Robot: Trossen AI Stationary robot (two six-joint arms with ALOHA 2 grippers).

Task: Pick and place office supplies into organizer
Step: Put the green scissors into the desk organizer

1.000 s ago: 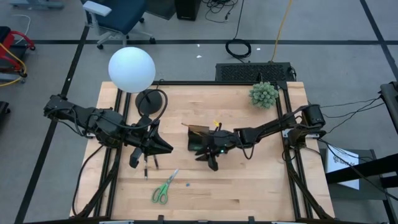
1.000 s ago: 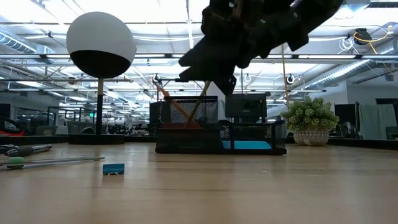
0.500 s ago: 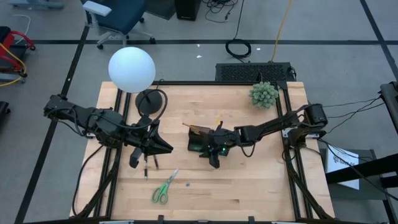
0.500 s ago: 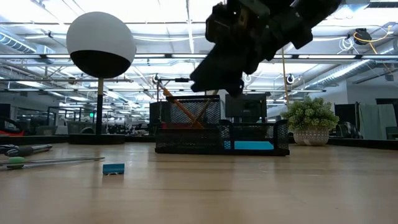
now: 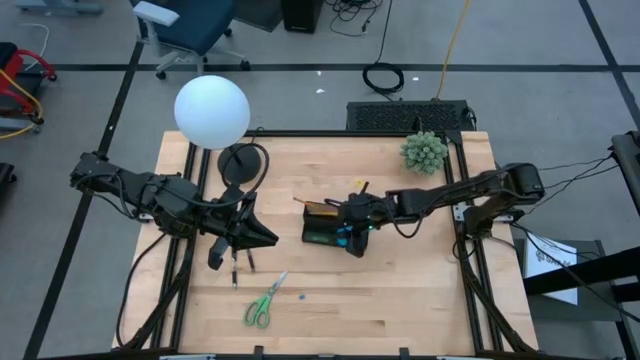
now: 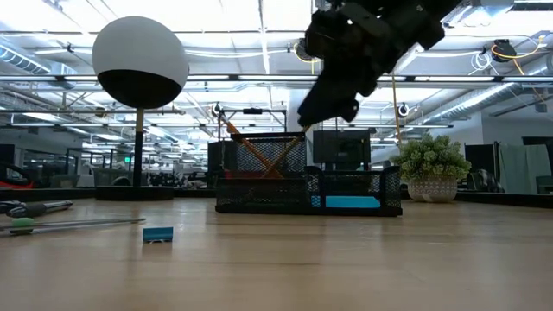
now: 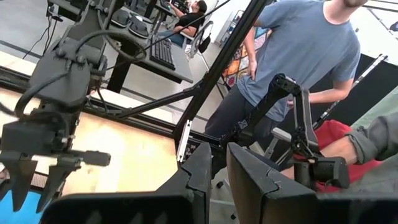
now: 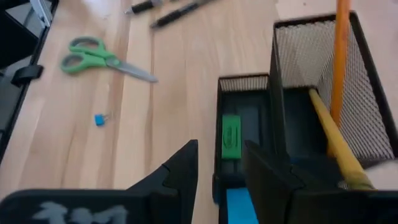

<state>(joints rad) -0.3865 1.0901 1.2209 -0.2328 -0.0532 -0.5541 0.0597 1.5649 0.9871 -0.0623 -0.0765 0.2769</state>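
Note:
The black mesh organizer [image 5: 322, 226] stands mid-table. An orange and a yellow pencil lean in its tall section. A green eraser [image 8: 231, 137] lies in a low compartment, and a blue pad [image 6: 350, 201] shows in another. My right gripper [image 5: 352, 238] hovers open above the organizer's low part, its fingers [image 8: 180, 171] holding nothing. Green-handled scissors [image 5: 262, 303], a small blue piece [image 5: 301, 296] and two dark pens [image 5: 238, 265] lie on the table to the left. My left gripper [image 5: 268, 237] hangs shut above the pens, clear of them.
A lamp with a white globe [image 5: 212, 110] and a round black base [image 5: 238, 163] stands at the far left. A green spiky plant [image 5: 424, 152] sits at the far right. A person [image 7: 298, 56] stands beyond the table in the left wrist view. Bare wood lies near the front edge.
My right gripper has moved level a little toward the table's far right, still above the organizer. It has also tipped down to a steeper downward slant. Its finger gap looks unchanged. The organizer stays in place, but the yellow pencil has tipped further to the right.

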